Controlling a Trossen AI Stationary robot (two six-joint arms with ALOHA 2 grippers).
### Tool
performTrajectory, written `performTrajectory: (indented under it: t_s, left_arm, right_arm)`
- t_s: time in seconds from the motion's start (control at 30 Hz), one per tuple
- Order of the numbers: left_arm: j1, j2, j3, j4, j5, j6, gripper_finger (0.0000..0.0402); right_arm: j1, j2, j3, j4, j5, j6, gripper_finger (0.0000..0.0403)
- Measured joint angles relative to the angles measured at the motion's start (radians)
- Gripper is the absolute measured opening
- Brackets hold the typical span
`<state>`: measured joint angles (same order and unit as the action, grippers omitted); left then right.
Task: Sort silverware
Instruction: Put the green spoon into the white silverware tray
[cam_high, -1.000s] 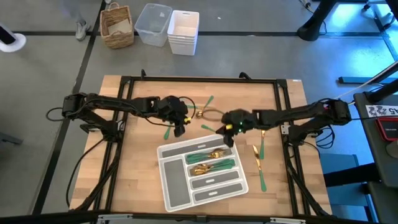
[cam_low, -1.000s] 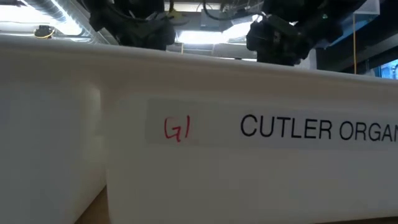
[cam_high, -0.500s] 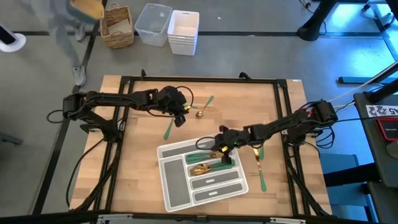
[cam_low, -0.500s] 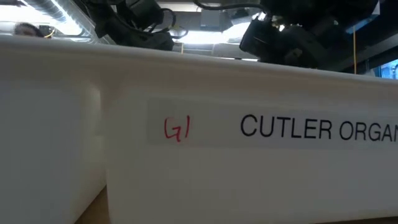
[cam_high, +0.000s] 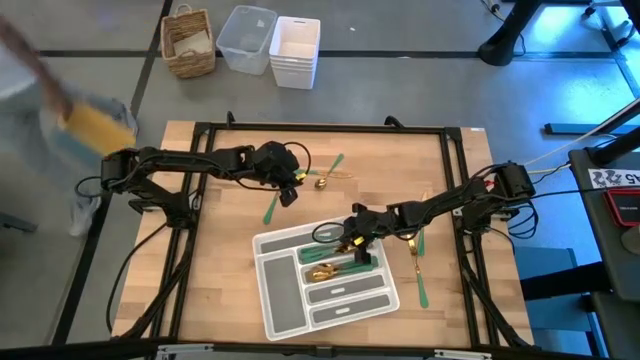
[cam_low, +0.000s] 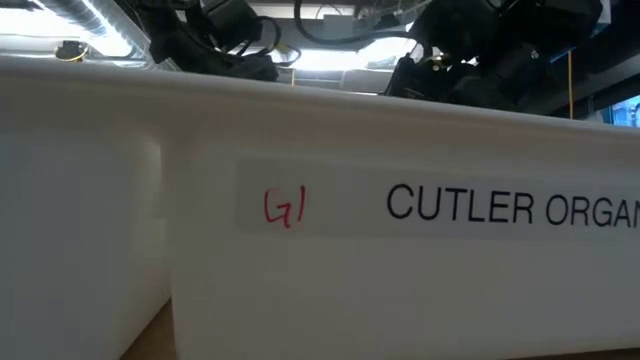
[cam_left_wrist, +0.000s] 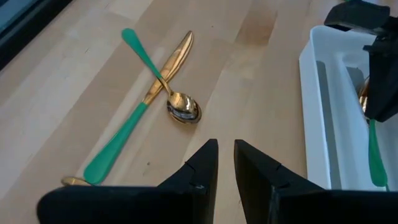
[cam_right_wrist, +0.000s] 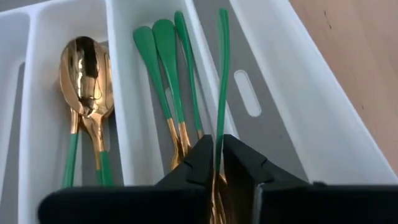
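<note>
Right tool (cam_right_wrist: 218, 163): clenched on a slim green-handled gold utensil (cam_right_wrist: 221, 81), held over the grey compartmented plastic tray (cam_high: 283, 300).
Left tool (cam_left_wrist: 226, 163): fingers nearly together, grasping nothing, above the wooden surface (cam_high: 215, 280).
Tray contents: gold spoons (cam_right_wrist: 84, 62) in one compartment, green-handled pieces (cam_right_wrist: 163, 68) in the next.
Loose pieces: a green-handled gold spoon (cam_left_wrist: 177, 107) lying crossed over a green-handled gold knife (cam_left_wrist: 121, 140) on the surface.

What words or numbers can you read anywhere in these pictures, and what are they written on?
"G1", handwritten in red on the white tray wall, low view.
"CUTLER ORGAN", black print on the same wall, cut off at the picture's edge.
A black-and-white label at the high view's right edge is too small to read.
Nothing readable in the wrist views.
</note>
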<state>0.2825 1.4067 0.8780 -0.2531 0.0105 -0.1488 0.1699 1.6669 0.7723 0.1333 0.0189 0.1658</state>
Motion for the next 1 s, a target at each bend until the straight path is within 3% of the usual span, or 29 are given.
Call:
performTrajectory:
  t_s: [0.37,0.67,1.0]
  left_arm:
    - [0.0,0.0,0.0,0.002,0.0,0.019,0.0045]
    - [0.0,0.0,0.0,0.002,0.0,0.019,0.0045]
    - [0.0,0.0,0.0,0.002,0.0,0.017,0.0045]
  right_arm:
    - [0.0,0.0,0.021,-0.005,-0.013,-0.001,0.0115]
    - [0.001,0.0,0.083,-0.005,-0.133,-0.093,0.0113]
    - [0.0,0.0,0.099,-0.053,0.04,-0.095,0.0106]
